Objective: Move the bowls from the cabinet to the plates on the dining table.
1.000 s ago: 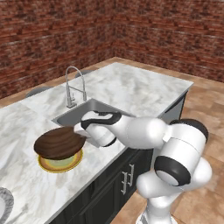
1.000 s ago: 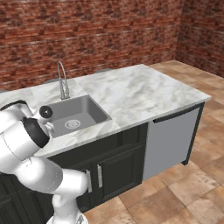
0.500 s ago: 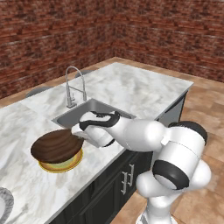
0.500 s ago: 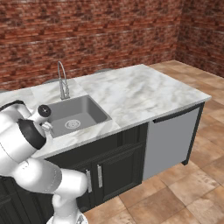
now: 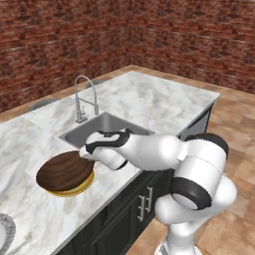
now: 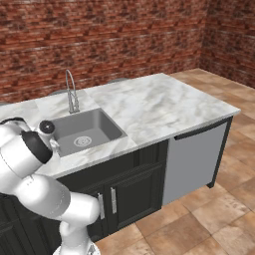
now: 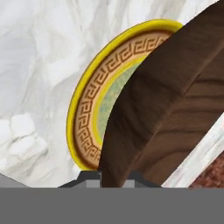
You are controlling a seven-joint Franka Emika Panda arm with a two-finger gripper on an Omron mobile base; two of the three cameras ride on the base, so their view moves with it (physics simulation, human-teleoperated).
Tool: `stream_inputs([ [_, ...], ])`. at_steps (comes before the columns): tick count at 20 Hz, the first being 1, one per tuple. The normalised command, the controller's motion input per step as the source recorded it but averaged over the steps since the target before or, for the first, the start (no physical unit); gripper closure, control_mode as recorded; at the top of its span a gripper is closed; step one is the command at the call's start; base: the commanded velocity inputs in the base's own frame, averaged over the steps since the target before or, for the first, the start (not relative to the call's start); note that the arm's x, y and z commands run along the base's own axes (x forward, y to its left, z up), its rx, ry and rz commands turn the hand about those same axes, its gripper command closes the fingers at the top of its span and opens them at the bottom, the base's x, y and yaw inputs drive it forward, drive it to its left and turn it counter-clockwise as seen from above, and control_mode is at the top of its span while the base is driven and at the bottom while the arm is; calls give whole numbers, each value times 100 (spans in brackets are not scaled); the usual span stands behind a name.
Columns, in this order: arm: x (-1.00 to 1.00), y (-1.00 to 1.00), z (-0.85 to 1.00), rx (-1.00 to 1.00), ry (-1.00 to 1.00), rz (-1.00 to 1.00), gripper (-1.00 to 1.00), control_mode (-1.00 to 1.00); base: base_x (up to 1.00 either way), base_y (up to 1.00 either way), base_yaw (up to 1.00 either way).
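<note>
Compared with a second ago, the bowl [image 5: 64, 171] is sitting lower over the yellow-rimmed plate [image 5: 74, 190] at the left base view's lower left on the counter [image 5: 149, 102]. The fingers [image 5: 83, 155] are clamping its rim. No writing is showing.

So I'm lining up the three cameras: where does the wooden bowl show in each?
Left base view: the bowl sits lower left, over the yellow-rimmed plate.
Right base view: not in it.
Hand view: the bowl fills the right half.
Shared landmark: the plate, on the marble top.
</note>
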Motion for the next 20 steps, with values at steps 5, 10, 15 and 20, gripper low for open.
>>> stream_inputs([
  [5, 0, -20, -40, -9, -8, 2, 100, -100, 0, 0, 0],
  [10, 0, -18, -26, -5, -10, 0, 100, -100, 0, 0, 0],
  [15, 0, -10, -22, -4, -9, 0, 100, -100, 0, 0, 0],
  [20, 4, -1, -15, 0, -5, 0, -100, -100, 0, 0, 0],
])
